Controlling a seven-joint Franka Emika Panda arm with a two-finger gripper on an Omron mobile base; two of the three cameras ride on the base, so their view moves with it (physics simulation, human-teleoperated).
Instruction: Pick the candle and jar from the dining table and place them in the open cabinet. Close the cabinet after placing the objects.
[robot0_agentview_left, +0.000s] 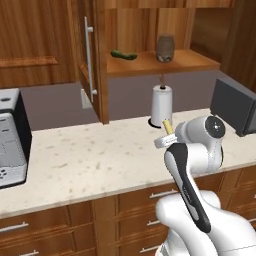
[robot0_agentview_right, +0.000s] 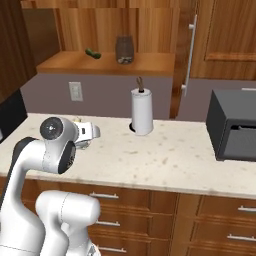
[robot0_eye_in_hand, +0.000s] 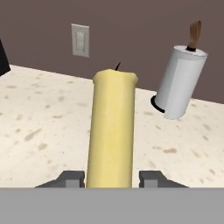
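Note:
A pale-yellow candle (robot0_eye_in_hand: 111, 131) with a short dark wick stands upright between my fingertips in the hand view, and my gripper (robot0_eye_in_hand: 111, 177) is shut on its lower part. From the left base the candle (robot0_agentview_left: 168, 127) pokes up from my gripper (robot0_agentview_left: 166, 140), which hovers over the speckled counter. The right base view shows the gripper (robot0_agentview_right: 84, 131) at the counter's left. Above the counter the wooden cabinet (robot0_agentview_left: 150, 62) stands open, its door (robot0_agentview_left: 90, 55) swung out to the left. The dining table is out of view.
A white paper-towel roll (robot0_agentview_left: 161, 105) stands on the counter (robot0_agentview_left: 90, 160) just beyond my gripper. The cabinet shelf (robot0_agentview_right: 100, 62) holds a green vegetable (robot0_agentview_left: 123, 55) and a grey-brown canister (robot0_agentview_left: 165, 48). A dark box appliance (robot0_agentview_right: 232, 125) sits at the right, a pale appliance (robot0_agentview_left: 10, 145) at the left.

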